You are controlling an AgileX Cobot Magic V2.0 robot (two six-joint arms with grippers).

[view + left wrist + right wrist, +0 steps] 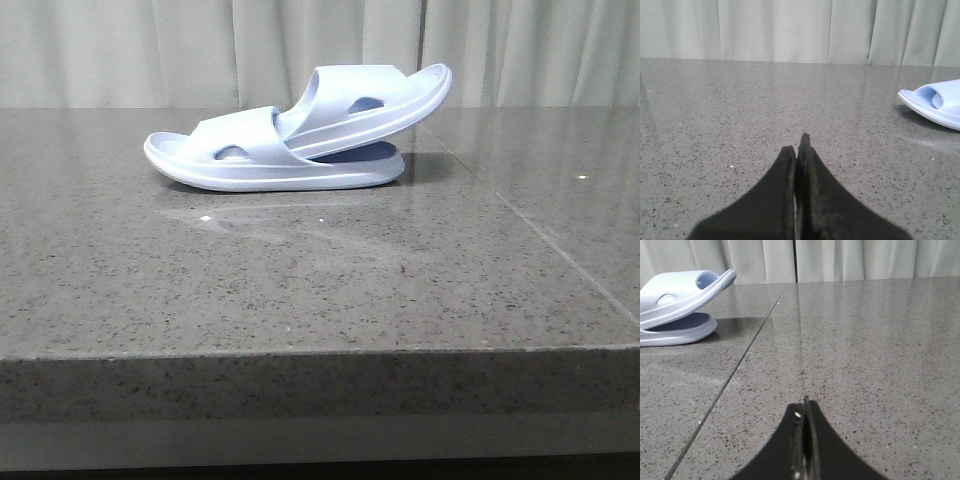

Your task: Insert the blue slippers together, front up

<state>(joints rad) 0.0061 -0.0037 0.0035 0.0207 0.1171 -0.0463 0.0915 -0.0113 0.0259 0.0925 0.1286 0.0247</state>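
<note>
The pale blue slippers [300, 130] lie nested on the grey stone table. The lower slipper [260, 160] rests flat, toe to the left. The upper slipper [380, 95] is pushed under the lower one's strap and tilts up to the right. The lower slipper's toe [935, 102] shows in the left wrist view, and both heels [677, 307] show in the right wrist view. My left gripper [797, 145] is shut on nothing, well short of the slippers. My right gripper [804, 407] is shut and empty too. Neither arm appears in the front view.
The grey speckled table [300, 280] has its front edge [320, 350] close to the camera. A seam [540, 235] runs through the top on the right. Pale curtains [200, 50] hang behind the table.
</note>
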